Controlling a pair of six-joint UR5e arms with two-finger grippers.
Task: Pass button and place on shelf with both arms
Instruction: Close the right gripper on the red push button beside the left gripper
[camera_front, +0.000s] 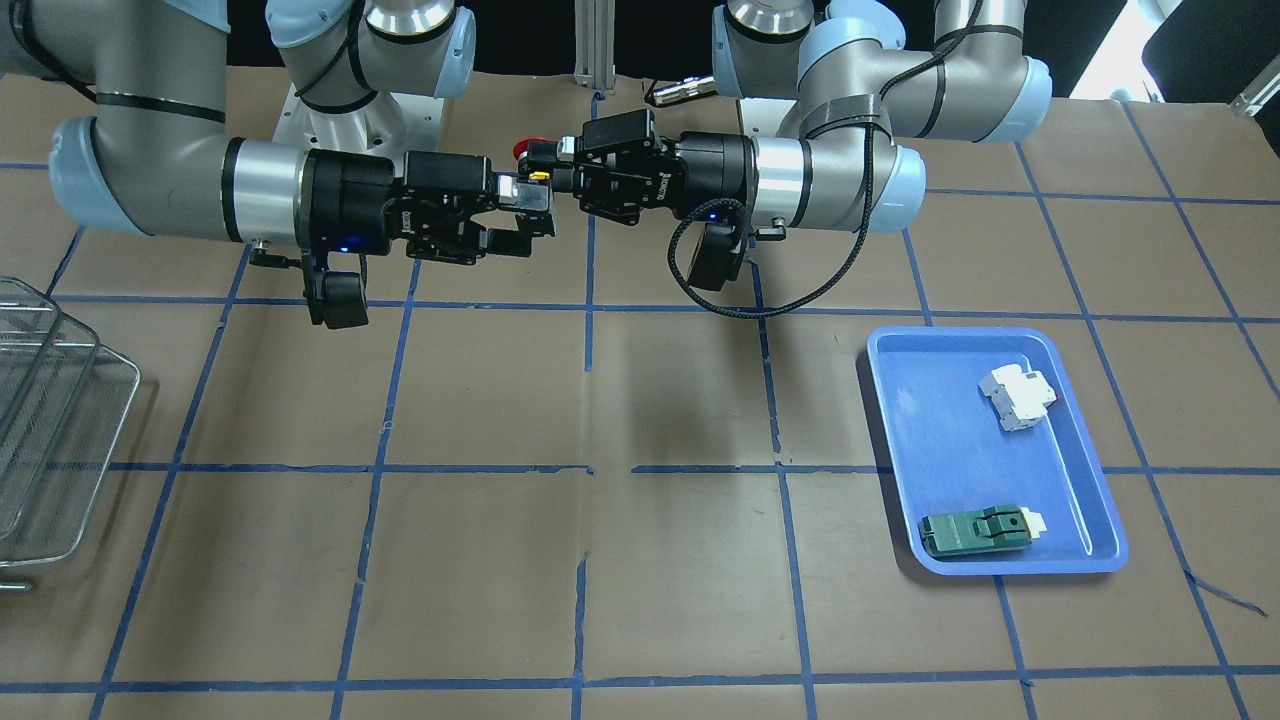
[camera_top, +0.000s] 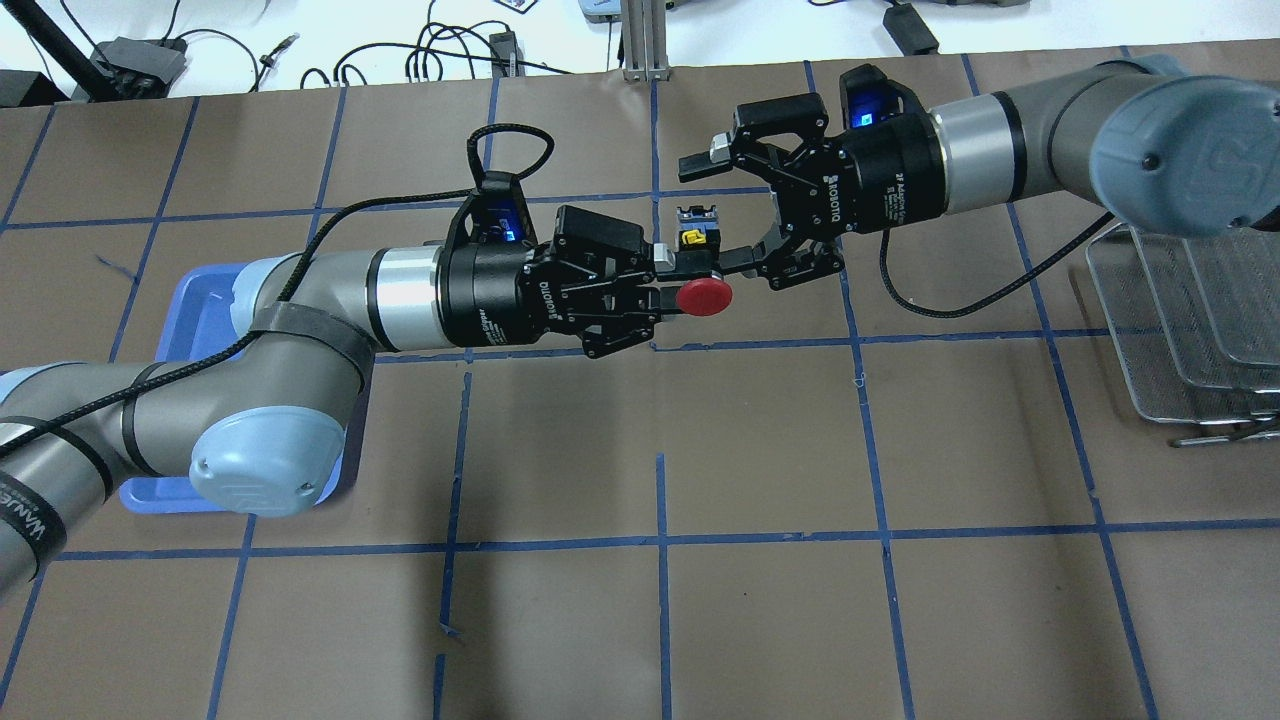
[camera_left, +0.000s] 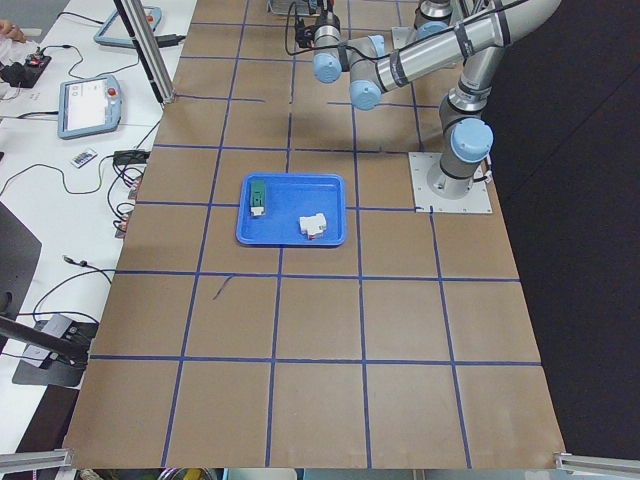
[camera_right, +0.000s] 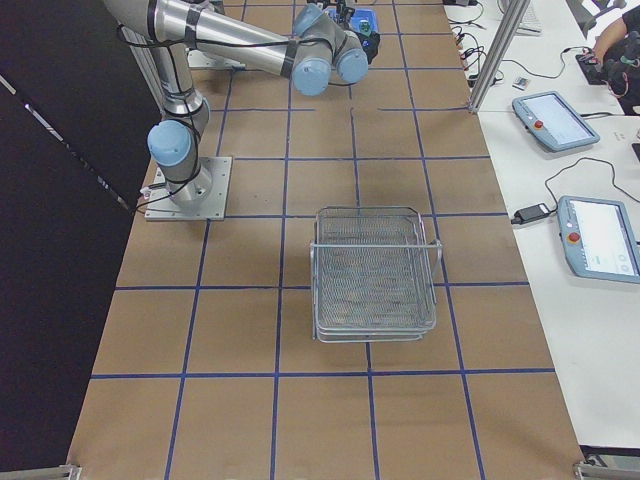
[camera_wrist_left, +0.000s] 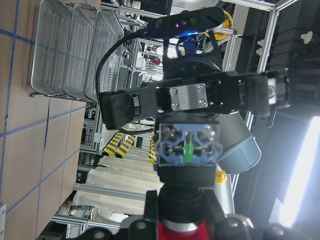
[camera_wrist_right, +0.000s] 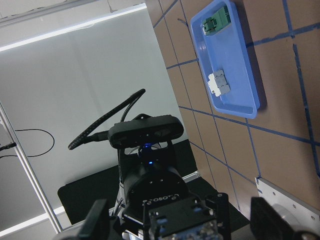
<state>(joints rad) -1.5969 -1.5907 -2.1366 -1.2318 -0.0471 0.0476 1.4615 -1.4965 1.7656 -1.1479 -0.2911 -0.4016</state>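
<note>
The button (camera_top: 702, 296) has a red mushroom cap, a black body and a blue-and-yellow contact block (camera_top: 697, 231). My left gripper (camera_top: 680, 285) is shut on its black body and holds it in mid-air above the table's middle back. My right gripper (camera_top: 718, 212) faces it from the other side, open, with one finger on each side of the contact block and not touching it. The front-facing view shows the button (camera_front: 527, 150) in the left gripper (camera_front: 545, 165). The left wrist view shows the contact block (camera_wrist_left: 187, 145) close up. The wire shelf (camera_top: 1190, 320) stands at the table's right end.
A blue tray (camera_front: 900, 420) on the robot's left side holds a white breaker block (camera_front: 1018, 397) and a flat green switch (camera_front: 975, 531). The shelf (camera_front: 50, 420) sits at the opposite end. Brown paper with blue tape lines covers the table.
</note>
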